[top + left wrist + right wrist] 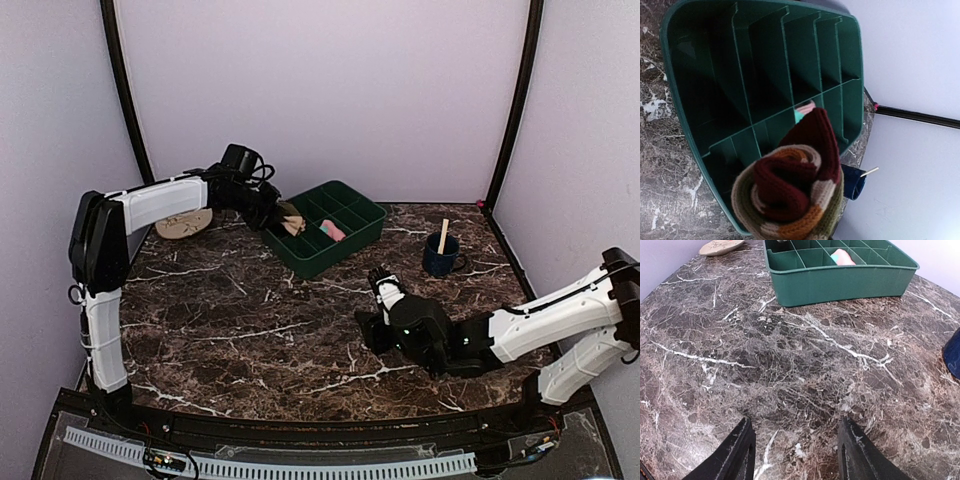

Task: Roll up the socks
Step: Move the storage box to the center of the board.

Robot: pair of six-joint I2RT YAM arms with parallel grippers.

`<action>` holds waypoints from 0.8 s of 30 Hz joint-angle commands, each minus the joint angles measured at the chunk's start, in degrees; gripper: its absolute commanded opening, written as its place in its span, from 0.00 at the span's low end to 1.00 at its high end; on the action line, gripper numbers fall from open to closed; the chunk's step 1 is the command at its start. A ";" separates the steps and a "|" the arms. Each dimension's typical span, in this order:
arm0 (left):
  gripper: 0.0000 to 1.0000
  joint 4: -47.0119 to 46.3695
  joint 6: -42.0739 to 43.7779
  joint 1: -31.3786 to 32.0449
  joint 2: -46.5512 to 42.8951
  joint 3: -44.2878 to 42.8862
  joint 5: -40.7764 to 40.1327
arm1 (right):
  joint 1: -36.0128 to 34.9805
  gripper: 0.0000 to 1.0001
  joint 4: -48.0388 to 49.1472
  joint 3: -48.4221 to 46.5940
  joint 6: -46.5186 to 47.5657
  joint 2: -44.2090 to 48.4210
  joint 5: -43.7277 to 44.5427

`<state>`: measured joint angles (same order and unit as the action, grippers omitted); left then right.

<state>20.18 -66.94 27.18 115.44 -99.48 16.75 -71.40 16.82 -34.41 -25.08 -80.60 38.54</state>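
Note:
My left gripper [283, 218] is shut on the rolled beige sock with maroon, olive and orange stripes [792, 192], holding it above the near-left end of the green divided tray [370, 228]. From above the striped sock [292, 220] shows as a beige bundle over the tray's left compartments. The fingers are hidden behind the roll in the left wrist view. The pink sock with teal patches [332, 231] lies rolled in a middle compartment; it also shows in the left wrist view [804, 109] and the right wrist view [842, 256]. My right gripper [796, 452] is open and empty, low over the marble.
A round beige disc [184, 223] lies at the back left of the table. A dark blue cup [440, 255] with a wooden stick in it stands right of the tray. The tray [840, 282] sits ahead of my right gripper. Purple walls enclose the table.

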 commanded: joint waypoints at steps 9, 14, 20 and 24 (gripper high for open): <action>0.00 3.97 -9.16 -0.03 9.51 -10.77 2.58 | 3.86 0.52 6.59 -1.43 2.97 -2.75 -4.27; 0.00 4.66 -10.31 0.11 10.91 -11.96 2.72 | 4.91 0.52 7.63 -1.36 3.43 -3.41 -5.58; 0.00 3.69 -11.58 0.65 11.96 -12.29 3.66 | 6.40 0.52 8.83 -0.43 3.94 -3.33 -6.96; 0.00 2.35 -12.55 1.16 13.57 -13.58 4.21 | 7.33 0.52 9.26 -0.26 4.20 -3.44 -7.79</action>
<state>23.64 -77.91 27.55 127.92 -110.85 19.70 -65.21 23.16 -34.92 -21.54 -83.70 32.01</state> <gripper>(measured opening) 0.083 0.519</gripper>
